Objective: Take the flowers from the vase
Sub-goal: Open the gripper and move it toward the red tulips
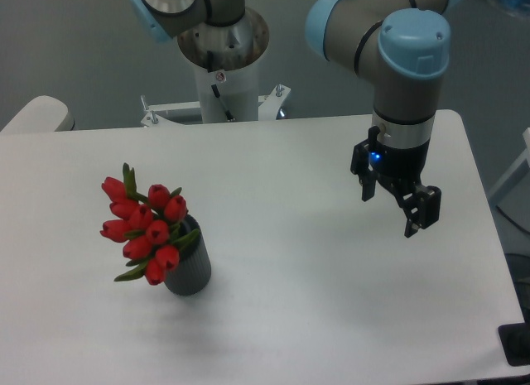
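The flowers [145, 221], a tight bunch of red tulip buds with green leaves, stand in the vase [190, 269], a small dark grey ribbed cylinder on the left part of the white table. The bunch leans to the left, spreading wider than the vase. My gripper [391, 209] hangs above the table on the right side, far from the flowers. Its two black fingers are spread apart with nothing between them.
The arm's base column [224, 54] rises behind the table's far edge. The white table [281, 319] ends close to the right of the gripper. A dark object [517, 345] sits at the lower right corner.
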Controlling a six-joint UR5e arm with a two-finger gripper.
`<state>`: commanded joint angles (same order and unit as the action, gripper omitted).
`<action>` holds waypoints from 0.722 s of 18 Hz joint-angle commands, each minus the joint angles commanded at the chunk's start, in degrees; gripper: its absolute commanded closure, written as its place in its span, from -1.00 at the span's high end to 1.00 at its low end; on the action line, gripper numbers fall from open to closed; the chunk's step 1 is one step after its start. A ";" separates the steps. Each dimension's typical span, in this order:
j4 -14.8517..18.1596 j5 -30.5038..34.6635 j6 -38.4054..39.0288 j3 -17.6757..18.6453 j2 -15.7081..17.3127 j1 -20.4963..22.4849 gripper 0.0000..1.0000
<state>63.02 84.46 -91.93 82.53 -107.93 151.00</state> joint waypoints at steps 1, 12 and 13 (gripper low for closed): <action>0.00 -0.09 0.00 0.44 0.09 0.00 1.00; 0.35 -1.05 1.83 6.32 4.39 -1.32 1.00; 0.18 -1.84 3.76 6.76 4.74 -1.67 1.00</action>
<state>63.20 82.63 -88.17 89.29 -103.19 149.33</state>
